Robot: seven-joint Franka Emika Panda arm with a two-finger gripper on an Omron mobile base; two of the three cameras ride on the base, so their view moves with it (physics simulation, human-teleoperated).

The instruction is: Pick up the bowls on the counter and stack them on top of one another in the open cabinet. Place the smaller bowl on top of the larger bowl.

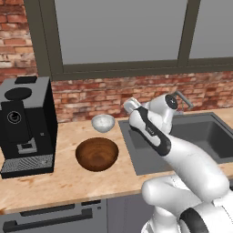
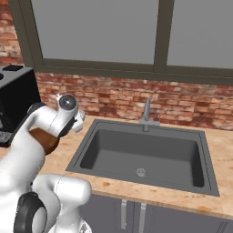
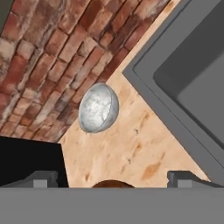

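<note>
My pincer (image 3: 112, 178) is spread wide and holds nothing, its two dark tips well apart above the tan wood-grain desk (image 3: 135, 148). The small glossy white bowl (image 1: 103, 123) sits far on the desk near the brick wall (image 1: 91, 98), left of the dark grey sink (image 1: 200, 136). Just nearer, the wide brown wooden bowl (image 1: 97, 154) shows grain, beside the black coffee machine (image 1: 27, 125).
</note>
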